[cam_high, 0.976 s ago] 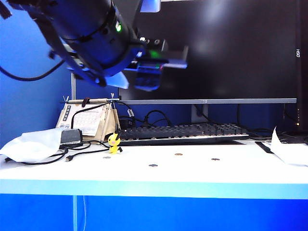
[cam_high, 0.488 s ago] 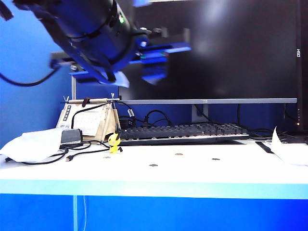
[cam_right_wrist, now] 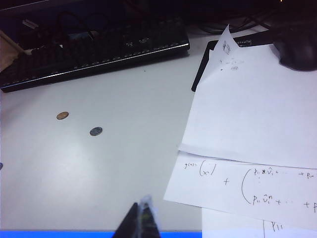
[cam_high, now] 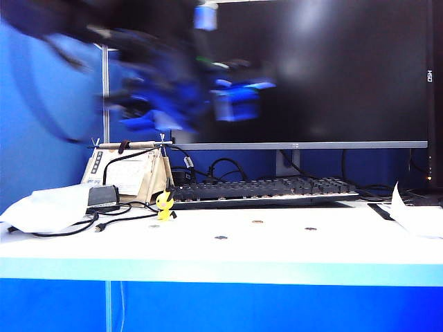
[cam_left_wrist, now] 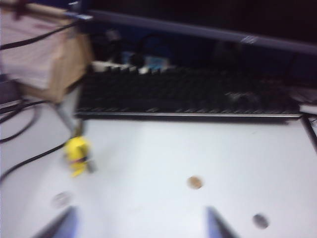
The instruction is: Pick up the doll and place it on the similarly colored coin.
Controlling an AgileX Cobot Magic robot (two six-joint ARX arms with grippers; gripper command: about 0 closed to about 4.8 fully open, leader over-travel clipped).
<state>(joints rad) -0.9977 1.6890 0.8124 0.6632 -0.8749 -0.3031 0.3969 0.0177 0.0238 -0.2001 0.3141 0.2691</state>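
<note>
A: Left gripper (cam_left_wrist: 141, 225)?
B: Hanging blurred above the table (cam_high: 291, 257), fingers spread, holding nothing; the doll (cam_left_wrist: 78, 154) is standing ahead to one side, the coin (cam_left_wrist: 195, 182) just ahead.
A: Right gripper (cam_right_wrist: 140, 218)?
B: Fingertips pressed together, empty, beside the papers (cam_right_wrist: 247, 129).

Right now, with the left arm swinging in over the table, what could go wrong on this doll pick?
The doll stands beside black cables and the calendar stand; the open left gripper, high above and blurred with motion, might snag them or tip the doll. Darker coins lie near the coppery coin, so placement could miss. The right gripper rests shut near papers.
</note>
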